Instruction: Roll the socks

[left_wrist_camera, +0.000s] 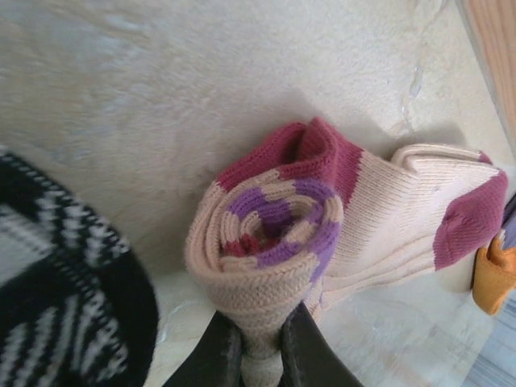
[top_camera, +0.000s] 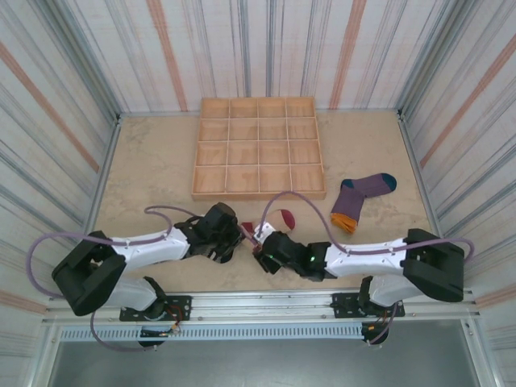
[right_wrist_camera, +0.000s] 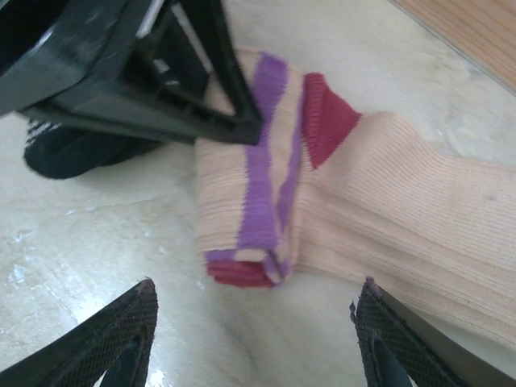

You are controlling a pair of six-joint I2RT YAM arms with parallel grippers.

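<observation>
The tan sock [left_wrist_camera: 387, 218] lies on the table, its striped cuff end rolled into a coil [left_wrist_camera: 266, 234] and its dark red toe [left_wrist_camera: 472, 222] flat to the right. My left gripper [left_wrist_camera: 262, 359] is shut on the outer layer of that coil. My right gripper [right_wrist_camera: 256, 302] stands open just in front of the roll [right_wrist_camera: 250, 201], touching nothing. In the top view both grippers, left [top_camera: 235, 238] and right [top_camera: 260, 246], meet at the rolled cuff end. The black-and-white striped sock [left_wrist_camera: 64, 282] lies close on the left. The purple sock [top_camera: 360, 197] lies flat to the right.
A wooden tray [top_camera: 258, 147] divided into several compartments sits at the back middle. Striped walls close in the table on three sides. The orange end of the purple sock [left_wrist_camera: 493, 278] lies just past the tan sock's toe.
</observation>
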